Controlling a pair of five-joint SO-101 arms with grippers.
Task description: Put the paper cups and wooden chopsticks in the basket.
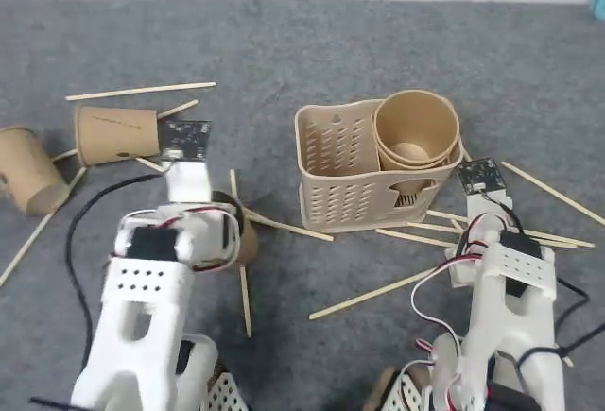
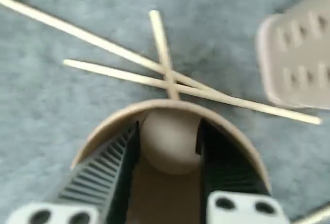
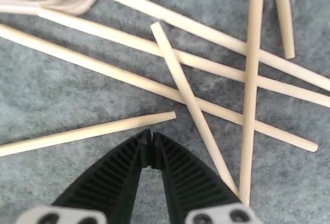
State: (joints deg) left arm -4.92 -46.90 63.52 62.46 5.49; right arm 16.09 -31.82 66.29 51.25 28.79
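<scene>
A paper cup (image 2: 170, 112) lies on its side on the grey carpet. My left gripper (image 2: 167, 131) is open, with both fingers (image 2: 111, 165) reaching into the cup's mouth. From above, this cup (image 1: 246, 241) shows beside the left arm. My right gripper (image 3: 151, 137) is shut on nothing, just over the carpet near the tip of a wooden chopstick (image 3: 103, 130). The beige basket (image 1: 345, 184) stands in the middle with stacked paper cups (image 1: 416, 128) in its right half. Two more cups (image 1: 113, 135) (image 1: 28, 173) lie at the far left.
Several chopsticks cross one another right of the basket (image 3: 196, 62) and in front of it (image 1: 373, 293). Others lie by the left cups (image 1: 142, 91) and beyond my left gripper (image 2: 154, 77). A basket corner (image 2: 301, 59) stands off to that gripper's side.
</scene>
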